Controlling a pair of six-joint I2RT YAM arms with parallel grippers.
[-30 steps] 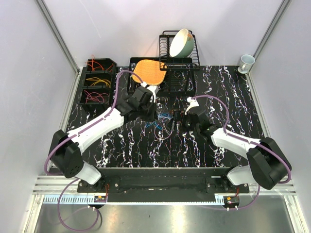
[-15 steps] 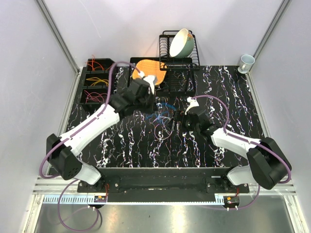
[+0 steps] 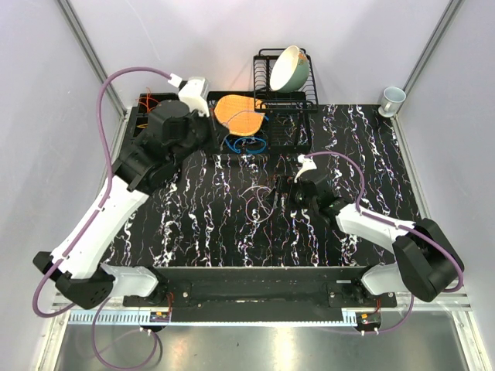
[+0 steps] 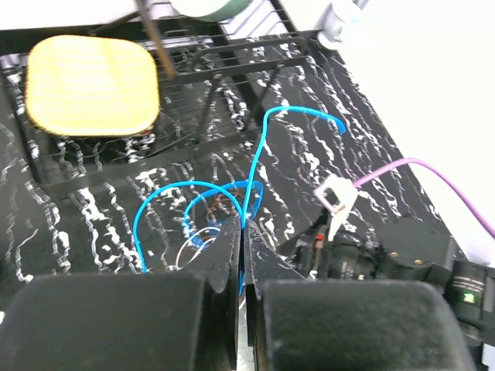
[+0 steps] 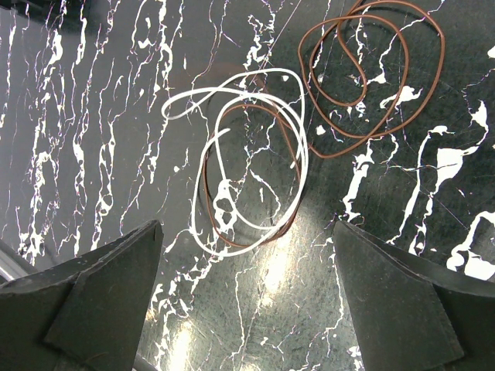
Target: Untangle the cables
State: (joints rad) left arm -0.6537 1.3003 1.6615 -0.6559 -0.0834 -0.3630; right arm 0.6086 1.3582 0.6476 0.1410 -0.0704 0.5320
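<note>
**A:** Where is the left tool [image 4: 241, 230]?

**B:** High up by the far edge of the bench [image 3: 371, 162], left of the middle, just in front of the orange rounded board [image 3: 238, 114]. Its jaws are pressed together, with a blue cable [image 4: 305, 110] pinched between them.

**A:** How does that cable lie?

**B:** One end arcs up and away from the tool toward the dish rack [image 3: 308, 86]. The rest droops in a couple of loose loops beside the tool. I cannot tell whether those loops touch the bench.

**A:** And the right tool [image 5: 247, 230]?

**B:** Near the middle of the bench, jaws spread wide and gripping nothing. It hangs over a white cable [image 5: 255, 77] that lies coiled flat on the marbled surface. A brown loop [image 5: 251, 107] lies tangled within that coil.

**A:** Anything else under it?

**B:** A brown cable [image 5: 443, 50], coiled in double rings, lies just beside the white one. I cannot tell whether the two cross.

**A:** What about the rest of the bench?

**B:** Black bins [image 3: 155, 131] at the far left corner hold orange, yellow and red wires [image 3: 155, 129]. A green-and-cream bowl [image 3: 288, 68] leans tilted in the rack. A pale mug [image 3: 392, 99] stands at the far right corner.
</note>
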